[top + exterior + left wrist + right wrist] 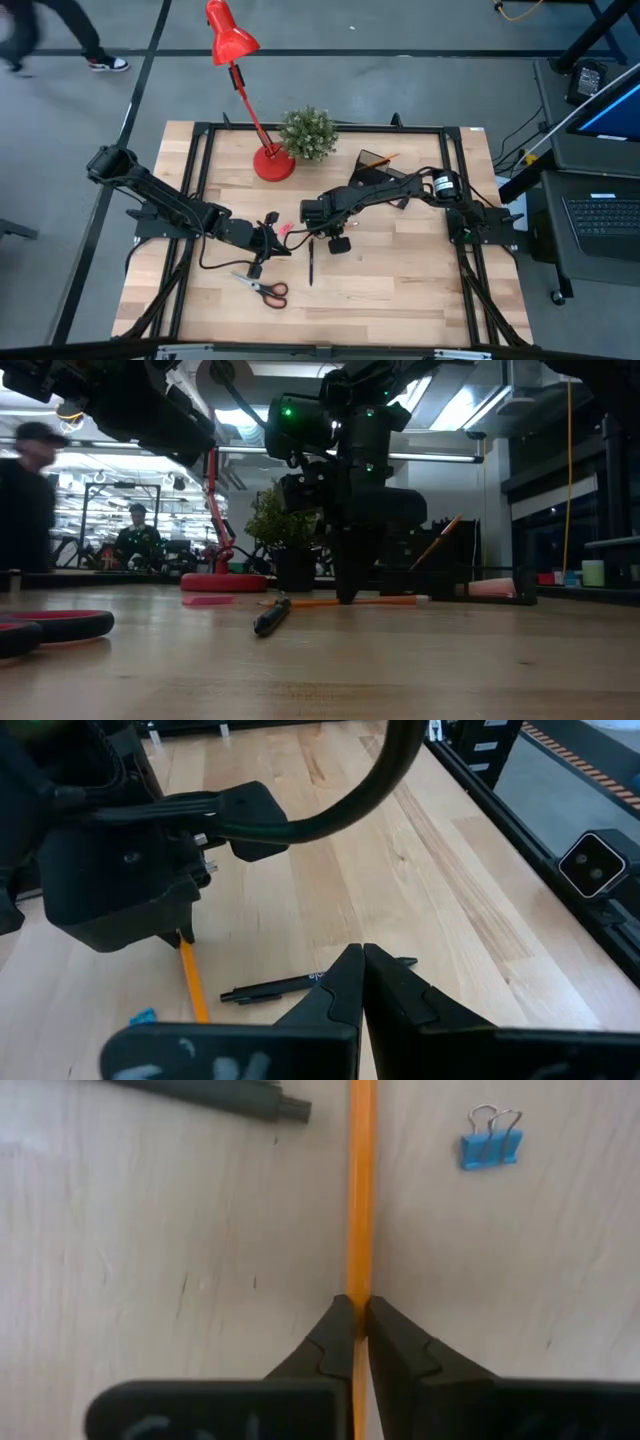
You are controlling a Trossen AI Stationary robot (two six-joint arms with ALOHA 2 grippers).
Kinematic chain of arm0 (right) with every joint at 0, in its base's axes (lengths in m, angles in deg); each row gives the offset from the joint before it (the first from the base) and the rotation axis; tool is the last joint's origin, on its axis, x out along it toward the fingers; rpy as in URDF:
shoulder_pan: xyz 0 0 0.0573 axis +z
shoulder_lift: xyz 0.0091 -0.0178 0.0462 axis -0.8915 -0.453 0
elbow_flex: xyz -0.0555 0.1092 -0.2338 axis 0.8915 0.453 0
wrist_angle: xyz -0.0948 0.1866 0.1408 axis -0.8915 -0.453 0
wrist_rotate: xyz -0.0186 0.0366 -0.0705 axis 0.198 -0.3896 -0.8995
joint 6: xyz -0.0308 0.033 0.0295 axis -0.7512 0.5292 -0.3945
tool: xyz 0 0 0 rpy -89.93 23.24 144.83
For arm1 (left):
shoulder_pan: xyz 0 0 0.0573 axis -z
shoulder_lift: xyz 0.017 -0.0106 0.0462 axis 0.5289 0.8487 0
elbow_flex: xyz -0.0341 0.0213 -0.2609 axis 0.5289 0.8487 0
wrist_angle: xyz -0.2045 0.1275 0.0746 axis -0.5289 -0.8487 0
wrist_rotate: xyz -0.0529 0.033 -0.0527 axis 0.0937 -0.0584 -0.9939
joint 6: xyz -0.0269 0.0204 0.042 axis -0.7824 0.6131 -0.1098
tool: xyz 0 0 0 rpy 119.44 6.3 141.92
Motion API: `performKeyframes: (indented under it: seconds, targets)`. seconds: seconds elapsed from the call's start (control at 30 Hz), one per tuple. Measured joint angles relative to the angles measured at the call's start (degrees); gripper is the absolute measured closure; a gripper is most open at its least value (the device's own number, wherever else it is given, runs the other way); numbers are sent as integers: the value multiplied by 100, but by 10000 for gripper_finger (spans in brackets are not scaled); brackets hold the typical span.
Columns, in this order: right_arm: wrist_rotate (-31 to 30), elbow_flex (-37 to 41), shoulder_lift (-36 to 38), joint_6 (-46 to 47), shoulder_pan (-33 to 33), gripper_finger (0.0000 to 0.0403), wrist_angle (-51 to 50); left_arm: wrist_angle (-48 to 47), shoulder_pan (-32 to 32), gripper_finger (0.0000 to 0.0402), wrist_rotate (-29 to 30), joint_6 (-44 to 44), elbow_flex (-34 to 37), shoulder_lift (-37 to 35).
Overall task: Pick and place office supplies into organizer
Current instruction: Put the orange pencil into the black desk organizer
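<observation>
The right gripper (360, 1330) pinches 1 orange pencil (360, 1190) lying flat mid-table, its long axis running 9 to 3 through the jaws, organizer (385, 172) toward 1 o'clock; the empty left gripper (362, 982) is closed

Robotics lab or workshop, wooden table (400, 290) framed by black metal rails, grey floor marked with tape lines, laptop (605, 215) on side bench, more rigs and people (137, 540) seen behind, ceiling strip lights.
</observation>
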State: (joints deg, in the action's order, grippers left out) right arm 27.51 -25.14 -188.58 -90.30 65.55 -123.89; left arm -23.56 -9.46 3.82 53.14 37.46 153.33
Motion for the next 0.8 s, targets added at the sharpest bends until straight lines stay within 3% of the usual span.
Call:
performKeyframes:
  seconds: [0.57, 0.8]
  targets:
    - [-2, -22, 25, 111, 48, 380, 44, -35, 0, 398, 0, 0, 0, 0]
    - [-4, -24, 441, 129, 48, 380, -2, -47, 0, 398, 0, 0, 0, 0]
